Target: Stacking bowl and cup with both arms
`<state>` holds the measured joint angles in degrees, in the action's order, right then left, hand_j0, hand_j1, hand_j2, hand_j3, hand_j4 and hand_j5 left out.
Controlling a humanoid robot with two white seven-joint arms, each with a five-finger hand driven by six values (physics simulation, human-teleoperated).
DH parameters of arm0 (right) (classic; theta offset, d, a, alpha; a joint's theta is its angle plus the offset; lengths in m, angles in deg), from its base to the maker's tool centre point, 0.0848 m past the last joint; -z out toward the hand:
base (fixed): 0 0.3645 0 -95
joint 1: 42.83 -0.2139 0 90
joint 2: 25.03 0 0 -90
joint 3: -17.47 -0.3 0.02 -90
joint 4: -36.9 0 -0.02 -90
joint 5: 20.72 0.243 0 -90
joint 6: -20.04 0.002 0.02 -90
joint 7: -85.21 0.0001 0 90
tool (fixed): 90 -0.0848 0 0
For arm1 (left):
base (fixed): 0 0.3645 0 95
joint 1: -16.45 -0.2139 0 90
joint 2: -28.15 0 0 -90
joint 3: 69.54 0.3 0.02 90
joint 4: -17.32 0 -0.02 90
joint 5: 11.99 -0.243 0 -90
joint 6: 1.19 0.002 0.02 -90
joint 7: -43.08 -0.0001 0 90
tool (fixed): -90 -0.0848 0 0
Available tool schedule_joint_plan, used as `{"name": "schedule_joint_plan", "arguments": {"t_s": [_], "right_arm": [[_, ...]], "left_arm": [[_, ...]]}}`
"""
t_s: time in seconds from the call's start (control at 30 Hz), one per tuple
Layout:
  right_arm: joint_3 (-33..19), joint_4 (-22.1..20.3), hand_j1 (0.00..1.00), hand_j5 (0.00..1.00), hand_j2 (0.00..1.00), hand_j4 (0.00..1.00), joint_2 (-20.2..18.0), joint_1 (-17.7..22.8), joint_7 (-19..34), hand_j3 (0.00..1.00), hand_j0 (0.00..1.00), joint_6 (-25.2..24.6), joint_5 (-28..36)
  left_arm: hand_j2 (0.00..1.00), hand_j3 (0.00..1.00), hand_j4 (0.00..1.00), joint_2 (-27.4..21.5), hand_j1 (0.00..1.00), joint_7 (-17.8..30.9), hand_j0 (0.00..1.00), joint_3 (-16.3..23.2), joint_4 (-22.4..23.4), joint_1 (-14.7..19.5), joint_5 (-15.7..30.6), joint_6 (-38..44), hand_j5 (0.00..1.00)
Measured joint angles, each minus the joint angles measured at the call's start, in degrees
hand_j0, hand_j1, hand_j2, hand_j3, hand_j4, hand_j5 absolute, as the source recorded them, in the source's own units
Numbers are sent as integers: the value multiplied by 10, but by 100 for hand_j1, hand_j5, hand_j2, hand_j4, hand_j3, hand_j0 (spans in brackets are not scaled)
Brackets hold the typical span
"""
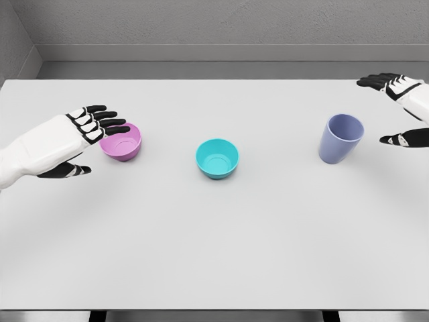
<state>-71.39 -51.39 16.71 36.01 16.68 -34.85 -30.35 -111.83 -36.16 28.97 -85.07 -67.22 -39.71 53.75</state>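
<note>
The teal bowl (217, 158) stands upright in the middle of the desk (214, 255) and I take it as the landmark; it is the nearest of the three vessels. Left of it, and slightly farther, is the pink bowl (122, 142), also upright. The left hand (84, 137) is at the pink bowl's left side, fingers spread above the rim and thumb low beside the wall; it holds nothing yet. Right of the teal bowl, well apart, stands the cup (340, 138), upright. The right hand (402, 111) is just beside the cup on its far right, with fingers and thumb wide apart, also holding nothing.

The step in hand seems to be the approach to grasp, one vessel for each hand. To do it well, the left hand should come a little lower so that the thumb and fingers meet the pink bowl's wall from both sides, not only the rim. The right hand should slide toward the cup until the wall sits between thumb and fingers, then close gently, so the cup does not tip.
</note>
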Motion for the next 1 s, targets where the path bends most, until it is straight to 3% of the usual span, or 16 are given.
{"name": "schedule_joint_plan", "arguments": {"t_s": [0.27, 0.37, 0.47, 0.6, 0.8, 0.93, 1.0], "right_arm": [[3, -7, 100, 100, 100, 100, -12, 4, 3, 100, 100, 0, -1], [9, -7, 100, 100, 100, 100, -53, 7, 0, 100, 100, 0, 0], [19, -7, 100, 100, 100, 100, -88, 3, 0, 100, 100, 0, 0], [22, -7, 100, 100, 100, 100, -101, 0, 2, 100, 100, 0, -3], [24, -23, 100, 100, 100, 100, -107, -13, 3, 100, 100, 0, -6], [35, -24, 100, 100, 100, 100, -107, -15, 3, 100, 100, 0, -7], [54, -24, 100, 100, 100, 100, -107, -40, 3, 100, 100, 0, -6]], "left_arm": [[100, 100, 100, 0, 100, 1, 100, 7, 12, 16, -1, 0, 100], [100, 100, 100, 0, 100, 26, 100, 30, 30, 76, 2, 0, 100], [100, 100, 100, 0, 100, 95, 100, 47, 47, 111, 11, 0, 100], [100, 100, 100, -2, 100, 199, 100, 85, 66, 204, 19, 0, 100], [100, 100, 100, -5, 100, 237, 100, 179, 118, 339, 44, 0, 100], [100, 100, 100, -5, 100, 241, 100, 224, 146, 358, 90, -1, 100], [100, 100, 100, -5, 100, 242, 100, 245, 162, 365, 117, -1, 100]]}}
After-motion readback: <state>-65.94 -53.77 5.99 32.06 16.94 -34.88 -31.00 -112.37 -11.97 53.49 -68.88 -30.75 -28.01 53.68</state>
